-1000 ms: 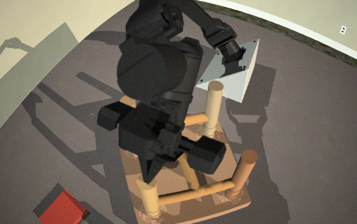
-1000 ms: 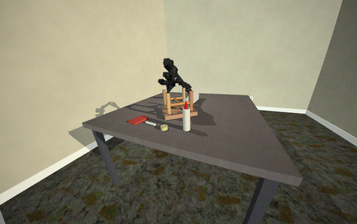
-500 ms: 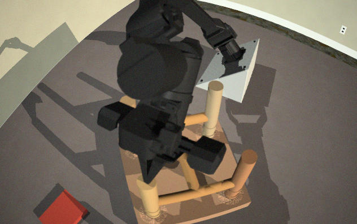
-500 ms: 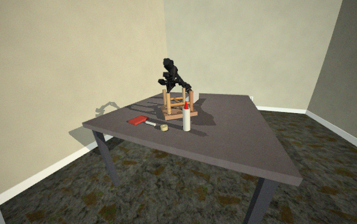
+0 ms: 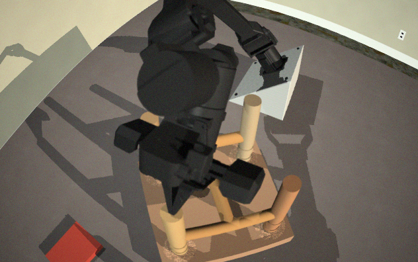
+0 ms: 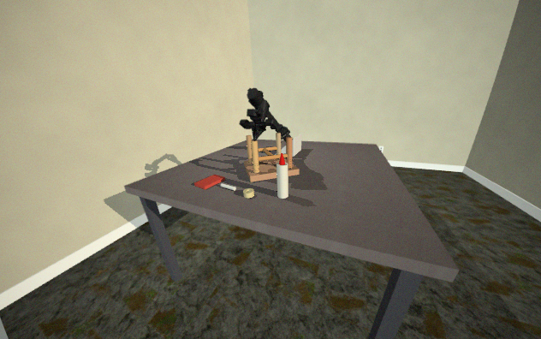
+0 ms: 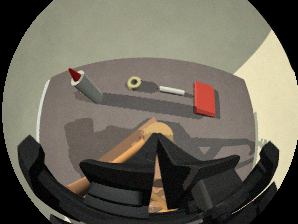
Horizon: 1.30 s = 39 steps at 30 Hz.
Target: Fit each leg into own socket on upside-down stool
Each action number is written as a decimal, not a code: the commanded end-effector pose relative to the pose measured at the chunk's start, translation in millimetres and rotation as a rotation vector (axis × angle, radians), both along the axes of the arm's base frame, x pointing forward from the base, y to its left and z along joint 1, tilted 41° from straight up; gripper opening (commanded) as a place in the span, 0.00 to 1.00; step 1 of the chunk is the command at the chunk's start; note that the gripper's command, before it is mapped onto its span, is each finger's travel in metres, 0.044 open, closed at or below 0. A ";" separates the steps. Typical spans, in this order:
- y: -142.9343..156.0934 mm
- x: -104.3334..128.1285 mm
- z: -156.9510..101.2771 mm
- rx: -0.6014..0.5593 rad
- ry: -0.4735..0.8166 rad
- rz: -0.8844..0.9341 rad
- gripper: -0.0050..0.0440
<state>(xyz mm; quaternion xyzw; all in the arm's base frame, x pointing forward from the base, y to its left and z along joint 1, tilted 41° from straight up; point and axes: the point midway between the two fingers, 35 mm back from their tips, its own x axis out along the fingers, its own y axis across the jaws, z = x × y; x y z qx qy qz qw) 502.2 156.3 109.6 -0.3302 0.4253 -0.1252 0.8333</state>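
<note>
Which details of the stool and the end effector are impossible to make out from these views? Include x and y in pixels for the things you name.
- Far-left leg's (image 5: 149, 118) socket: hidden by the arm in the top view.
- Whether the closed end effector (image 5: 172, 212) (image 7: 156, 136) touches the near-left leg (image 5: 176, 231) (image 6: 255, 157): tips hide the contact in top and wrist views.
- Shoulder seating: too small in the exterior view.
</note>
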 end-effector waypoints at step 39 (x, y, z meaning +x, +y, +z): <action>0.7 0.3 3.5 -0.004 0.020 -0.013 0.10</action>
